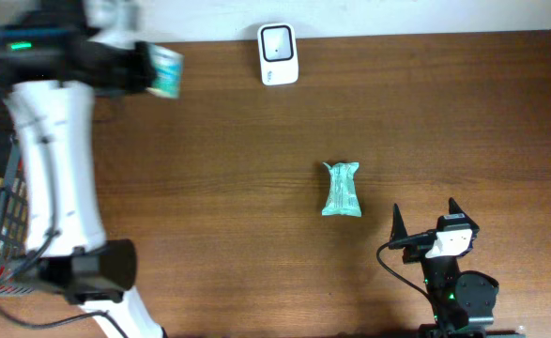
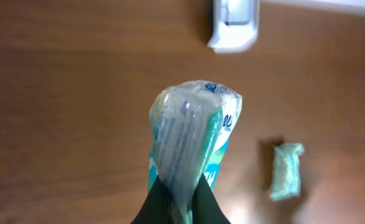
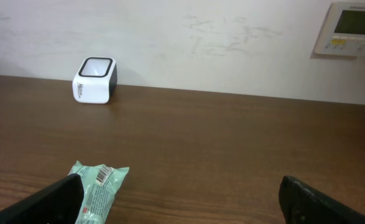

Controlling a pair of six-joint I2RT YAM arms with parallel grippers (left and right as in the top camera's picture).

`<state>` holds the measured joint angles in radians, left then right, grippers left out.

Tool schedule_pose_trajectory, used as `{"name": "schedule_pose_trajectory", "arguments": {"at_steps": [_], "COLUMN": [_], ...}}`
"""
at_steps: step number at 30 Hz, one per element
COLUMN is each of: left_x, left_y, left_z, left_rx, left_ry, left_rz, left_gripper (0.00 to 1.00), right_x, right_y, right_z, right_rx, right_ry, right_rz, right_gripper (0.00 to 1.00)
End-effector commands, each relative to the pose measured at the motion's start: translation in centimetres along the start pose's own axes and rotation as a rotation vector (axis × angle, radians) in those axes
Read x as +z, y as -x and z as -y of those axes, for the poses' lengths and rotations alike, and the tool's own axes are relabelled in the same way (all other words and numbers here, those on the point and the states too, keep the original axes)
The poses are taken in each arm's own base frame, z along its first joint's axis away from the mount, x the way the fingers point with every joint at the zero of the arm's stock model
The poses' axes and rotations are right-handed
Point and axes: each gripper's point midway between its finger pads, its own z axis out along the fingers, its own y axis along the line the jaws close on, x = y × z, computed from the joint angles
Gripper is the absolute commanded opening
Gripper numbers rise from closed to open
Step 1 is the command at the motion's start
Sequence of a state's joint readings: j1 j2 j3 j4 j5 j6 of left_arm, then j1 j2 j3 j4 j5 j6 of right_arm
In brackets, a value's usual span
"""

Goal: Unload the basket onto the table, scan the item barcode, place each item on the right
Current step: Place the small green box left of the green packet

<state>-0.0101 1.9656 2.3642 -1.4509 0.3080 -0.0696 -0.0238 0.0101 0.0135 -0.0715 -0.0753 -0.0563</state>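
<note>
My left gripper (image 2: pixel 179 202) is pinching a blue and white packet (image 2: pixel 191 134) tight by one end. It is up over the far left corner of the table (image 1: pixel 237 150), to the left of the white scanner (image 1: pixel 278 53) at the far edge. My right gripper (image 1: pixel 425 214) is spread wide by the near edge. A green packet (image 1: pixel 342 190) lies flat near it.

Even warm light; soft shadows; packet (image 2: pixel 191 137) blurred close-up; overhead top-left smeared.
</note>
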Motion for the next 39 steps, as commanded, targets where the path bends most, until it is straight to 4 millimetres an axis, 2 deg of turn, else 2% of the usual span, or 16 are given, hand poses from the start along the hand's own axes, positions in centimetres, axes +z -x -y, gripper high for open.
{"name": "schedule_pose_trajectory", "arguments": {"at_steps": [1, 4, 6, 10, 15, 23, 24, 25, 27, 28, 30, 32, 34, 37, 38, 39], "left_x": [7.9, 13.8, 17.7, 22.2, 24.1, 24.1, 24.1, 24.0, 23.9, 23.8, 23.8, 23.4, 22.1, 17.5, 14.3, 11.7], "left_y": [-4.0, -7.3, -10.6, -15.1, -19.0, -21.4, -21.8, -22.3, -22.9, -22.9, -22.6, -21.0, -18.4, -11.2, -7.9, -5.6], "left_z": [5.6, 9.6, 12.5, 15.7, 16.3, 17.1, 17.3, 17.4, 17.3, 17.3, 16.9, 15.9, 14.7, 12.3, 10.5, 8.8], "left_rx": [-0.003, -0.027, -0.053, -0.109, -0.09, -0.061, -0.054, -0.049, -0.046, -0.047, -0.058, -0.085, -0.107, -0.076, -0.059, -0.055], "left_ry": [-0.074, -0.127, -0.172, -0.222, -0.19, -0.18, -0.179, -0.174, -0.165, -0.163, -0.159, -0.158, -0.165, -0.182, -0.145, -0.104], "left_rz": [-0.15, -0.198, -0.225, -0.223, -0.252, -0.305, -0.313, -0.327, -0.345, -0.348, -0.344, -0.315, -0.257, -0.061, 0.047, 0.123], "left_gripper": [0.0, 0.0, 0.0, 0.0, 0.0, 0.0, 0.06, 0.2, 0.66, 0.82, 0.95, 0.98, 0.98, 0.99, 0.99, 0.99], "right_x": [0.0, 0.0, 0.0, 0.0, 0.0, 0.0, 0.0, 0.0, 0.0, 0.0, 0.0, 0.0, 0.0, 0.0, 0.0, 0.0], "right_y": [-0.2, -0.2, -0.2, -0.2, -0.2, -0.2, -0.2, -0.2, -0.2, -0.2, -0.2, -0.2, -0.2, -0.2, -0.2, -0.2], "right_z": [0.2, 0.2, 0.2, 0.2, 0.2, 0.2, 0.2, 0.2, 0.2, 0.2, 0.2, 0.2, 0.2, 0.2, 0.2, 0.2], "right_rx": [0.001, 0.001, 0.001, 0.001, 0.001, 0.001, 0.001, 0.001, 0.001, 0.001, 0.001, 0.001, 0.001, 0.001, 0.001, 0.001], "right_ry": [-0.011, -0.011, -0.011, -0.011, -0.011, -0.011, -0.011, -0.011, -0.011, -0.011, -0.011, -0.011, -0.011, -0.011, -0.011, -0.011], "right_rz": [-0.001, -0.001, -0.001, -0.001, -0.001, -0.001, -0.001, -0.001, -0.001, -0.001, -0.001, -0.001, -0.001, -0.001, -0.001, -0.001], "right_gripper": [0.98, 0.99, 0.99, 0.99, 0.99, 0.99, 0.99, 0.99, 0.99, 0.99, 0.99, 0.99, 0.99, 0.99, 0.99, 0.99]}}
